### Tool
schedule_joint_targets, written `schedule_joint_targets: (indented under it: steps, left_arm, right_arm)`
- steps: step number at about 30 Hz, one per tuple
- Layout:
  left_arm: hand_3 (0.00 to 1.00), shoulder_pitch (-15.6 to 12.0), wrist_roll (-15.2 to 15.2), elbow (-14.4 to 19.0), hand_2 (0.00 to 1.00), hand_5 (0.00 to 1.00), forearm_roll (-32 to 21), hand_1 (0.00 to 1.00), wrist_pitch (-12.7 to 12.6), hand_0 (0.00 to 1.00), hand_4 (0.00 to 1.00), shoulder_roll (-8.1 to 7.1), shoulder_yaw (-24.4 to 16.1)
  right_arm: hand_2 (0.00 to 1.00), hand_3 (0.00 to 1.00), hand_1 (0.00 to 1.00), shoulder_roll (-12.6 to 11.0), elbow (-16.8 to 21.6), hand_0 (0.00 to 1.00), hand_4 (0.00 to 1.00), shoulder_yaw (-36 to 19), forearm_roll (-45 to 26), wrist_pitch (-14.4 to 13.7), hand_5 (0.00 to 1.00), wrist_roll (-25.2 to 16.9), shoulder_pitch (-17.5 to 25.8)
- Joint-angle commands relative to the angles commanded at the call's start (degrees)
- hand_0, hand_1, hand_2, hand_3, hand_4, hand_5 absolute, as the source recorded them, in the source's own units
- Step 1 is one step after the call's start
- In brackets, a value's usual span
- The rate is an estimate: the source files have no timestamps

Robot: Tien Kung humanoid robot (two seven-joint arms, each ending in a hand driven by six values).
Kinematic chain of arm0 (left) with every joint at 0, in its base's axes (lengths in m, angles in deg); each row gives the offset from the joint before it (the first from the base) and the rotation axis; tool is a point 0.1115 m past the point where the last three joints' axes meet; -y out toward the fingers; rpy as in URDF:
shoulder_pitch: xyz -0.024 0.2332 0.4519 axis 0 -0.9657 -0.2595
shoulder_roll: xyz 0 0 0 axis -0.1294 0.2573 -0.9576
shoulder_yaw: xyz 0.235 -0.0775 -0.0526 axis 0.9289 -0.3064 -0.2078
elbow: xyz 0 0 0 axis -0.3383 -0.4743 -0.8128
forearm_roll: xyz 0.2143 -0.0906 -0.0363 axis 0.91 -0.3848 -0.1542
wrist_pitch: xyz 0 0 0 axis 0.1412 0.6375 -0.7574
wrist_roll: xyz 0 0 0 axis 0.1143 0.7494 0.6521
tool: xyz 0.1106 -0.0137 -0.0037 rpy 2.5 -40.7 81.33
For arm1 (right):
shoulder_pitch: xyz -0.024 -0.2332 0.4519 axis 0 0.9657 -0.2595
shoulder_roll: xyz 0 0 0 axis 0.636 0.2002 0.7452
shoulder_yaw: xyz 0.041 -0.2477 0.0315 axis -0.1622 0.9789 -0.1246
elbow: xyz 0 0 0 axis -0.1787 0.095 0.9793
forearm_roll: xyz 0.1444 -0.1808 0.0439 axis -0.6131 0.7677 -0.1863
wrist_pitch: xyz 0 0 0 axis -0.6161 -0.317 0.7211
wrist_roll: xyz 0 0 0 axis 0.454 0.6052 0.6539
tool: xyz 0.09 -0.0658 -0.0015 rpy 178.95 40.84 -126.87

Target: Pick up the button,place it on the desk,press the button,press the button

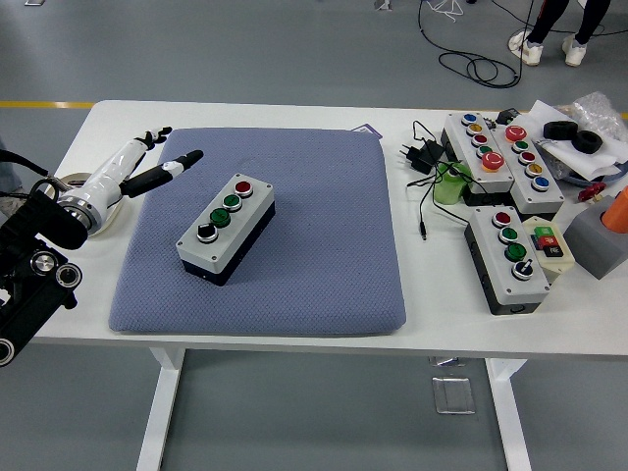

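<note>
A grey button box [226, 229] with a red button, two green buttons and a black knob lies on the blue-grey pad [294, 265] in the middle of the table. My left hand [162, 162] hovers over the pad's far left corner, up and to the left of the box and apart from it. Its fingers are stretched out and hold nothing. The right arm does not show.
Three more button boxes [505, 257] [478, 145] [530, 162] sit at the right with a black charger and cable [422, 157], a green object [449, 186], tape rolls [574, 135], a grey block [599, 240] and an orange cone [617, 208]. A person's feet [549, 47] stand beyond the table.
</note>
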Motion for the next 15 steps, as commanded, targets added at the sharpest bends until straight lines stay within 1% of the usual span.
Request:
schedule_joint_targets:
  steps: [3, 6, 9, 11, 15]
  left_arm:
    - [0.998, 0.11, 0.86, 0.01, 0.998, 0.998, 3.43, 0.998, 0.09, 0.998, 0.998, 0.36, 0.66]
    - [0.998, -0.13, 2.88, 0.30, 0.998, 0.990, 5.43, 0.998, 0.43, 0.998, 0.998, 0.87, 1.60]
    - [0.998, -0.32, 5.05, 1.02, 0.998, 0.990, 6.25, 0.998, 2.38, 0.998, 0.998, 0.99, 2.96]
    - [0.998, -0.30, 5.91, 1.39, 0.998, 0.993, 6.34, 0.998, 3.13, 0.998, 0.998, 0.93, 3.81]
    - [0.998, -0.32, 8.07, 2.62, 0.998, 0.993, 5.27, 0.998, 5.16, 0.998, 0.998, 0.84, 5.60]
  right_arm:
    - [0.620, 0.565, 0.461, -0.02, 0.00, 0.642, 0.307, 0.01, 0.07, 0.02, 0.236, 0.01, -0.06]
    - [0.619, 0.566, 0.457, -0.05, 0.00, 0.643, 0.307, 0.05, -0.21, -0.08, 0.235, -0.02, -0.08]
    - [0.619, 0.566, 0.457, -0.06, 0.00, 0.643, 0.307, -0.03, -0.10, -0.08, 0.235, -0.02, -0.13]
    - [0.618, 0.565, 0.458, -0.07, 0.00, 0.642, 0.307, -0.03, -0.08, -0.08, 0.235, -0.04, -0.16]
    - [0.618, 0.565, 0.458, -0.12, 0.00, 0.642, 0.307, 0.05, -0.15, -0.08, 0.235, -0.08, -0.17]
